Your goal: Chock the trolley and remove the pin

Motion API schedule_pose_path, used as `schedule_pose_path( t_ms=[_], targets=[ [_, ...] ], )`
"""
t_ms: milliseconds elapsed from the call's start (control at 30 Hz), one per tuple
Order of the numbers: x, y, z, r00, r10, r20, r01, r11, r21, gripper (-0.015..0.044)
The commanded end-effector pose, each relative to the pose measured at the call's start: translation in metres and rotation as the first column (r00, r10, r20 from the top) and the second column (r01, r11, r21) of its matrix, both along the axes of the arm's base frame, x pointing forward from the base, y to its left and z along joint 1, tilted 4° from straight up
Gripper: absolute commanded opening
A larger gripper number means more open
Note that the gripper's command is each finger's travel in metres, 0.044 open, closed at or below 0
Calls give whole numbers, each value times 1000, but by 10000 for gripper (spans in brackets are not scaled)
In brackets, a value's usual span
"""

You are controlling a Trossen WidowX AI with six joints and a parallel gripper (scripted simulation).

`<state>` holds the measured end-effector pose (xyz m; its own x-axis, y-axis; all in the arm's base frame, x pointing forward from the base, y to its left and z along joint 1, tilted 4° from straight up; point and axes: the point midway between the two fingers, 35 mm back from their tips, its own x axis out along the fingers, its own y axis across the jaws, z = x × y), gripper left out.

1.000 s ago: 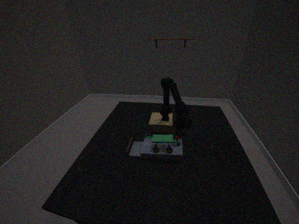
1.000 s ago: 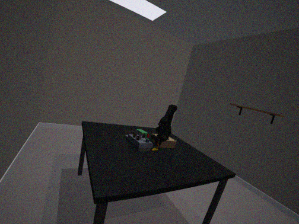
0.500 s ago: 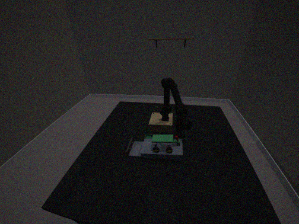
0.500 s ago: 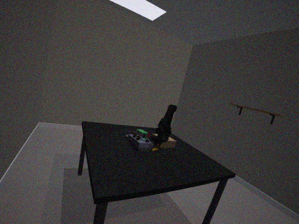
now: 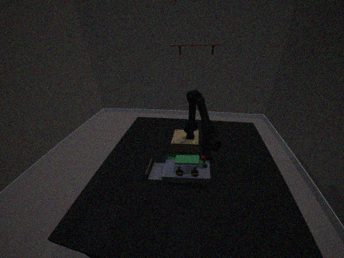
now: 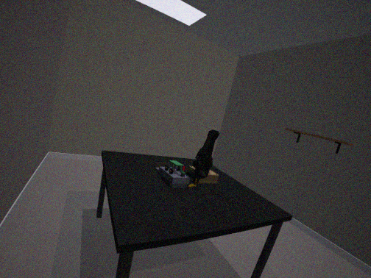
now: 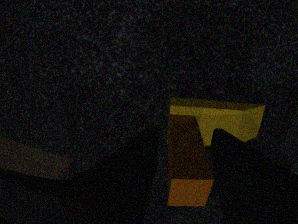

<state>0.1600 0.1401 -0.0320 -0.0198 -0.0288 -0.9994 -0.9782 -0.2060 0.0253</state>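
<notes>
The yellow chock [image 6: 192, 185] [image 7: 230, 117] lies on the table beside the ramp's high end. Its orange handle [image 7: 190, 192] points toward the wrist camera. My gripper [image 6: 196, 181] [image 7: 185, 135] is low over the chock, partly open, with its dark fingers on both sides of the handle. A narrow gap shows on the handle's left. The trolley with the green top [image 5: 187, 159] [image 6: 177, 162] stands on the grey ramp [image 5: 155, 170] [image 6: 180, 182]. The red-headed stop pin [image 5: 203, 158] [image 6: 183, 168] stands at its uphill end. Most of the green tray is hidden; a green edge [image 5: 170, 158] shows behind the ramp.
The arm's wooden base block [image 5: 179, 137] [image 6: 210, 179] stands close behind the ramp. A brownish surface [image 7: 35, 160] shows at the left of the wrist view. An upright edge [image 5: 149, 166] stands at the ramp's low end. The scene is very dark.
</notes>
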Motion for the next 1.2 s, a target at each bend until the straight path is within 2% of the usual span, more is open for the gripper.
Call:
schedule_pose_path(
  t_ms=[0, 233, 300, 1167],
  targets=[
    [0, 0, 0, 1000, 0, 1, 0, 1000, 1, 78],
    [0, 0, 0, 1000, 0, 1, 0, 1000, 1, 32],
    [0, 0, 3, 1000, 1, 0, -1, 1000, -1, 0],
    [-7, -3, 90, 1000, 4, -1, -4, 1000, -8, 0]
  ],
)
